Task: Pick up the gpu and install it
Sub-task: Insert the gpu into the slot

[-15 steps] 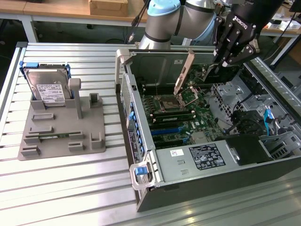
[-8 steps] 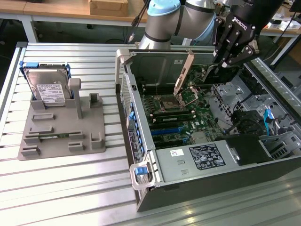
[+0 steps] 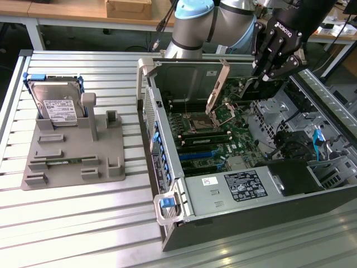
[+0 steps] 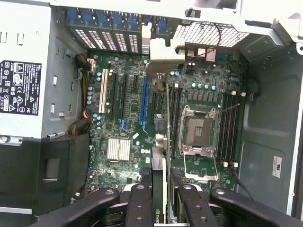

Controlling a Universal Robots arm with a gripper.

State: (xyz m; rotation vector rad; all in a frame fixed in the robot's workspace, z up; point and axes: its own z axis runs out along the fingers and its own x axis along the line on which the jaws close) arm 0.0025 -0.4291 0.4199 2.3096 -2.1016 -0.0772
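One card, the gpu (image 3: 218, 84), hung tilted above the motherboard (image 3: 241, 142) near the far wall of the open case (image 3: 184, 78) in the exterior view. The gripper (image 3: 259, 77) hid most of its green board, leaving the beige metal bracket plain. In the wrist view, black ribbed fingers (image 4: 141, 201) were clamped on the thin card, seen edge-on beside the square silvery CPU socket (image 4: 198, 130).
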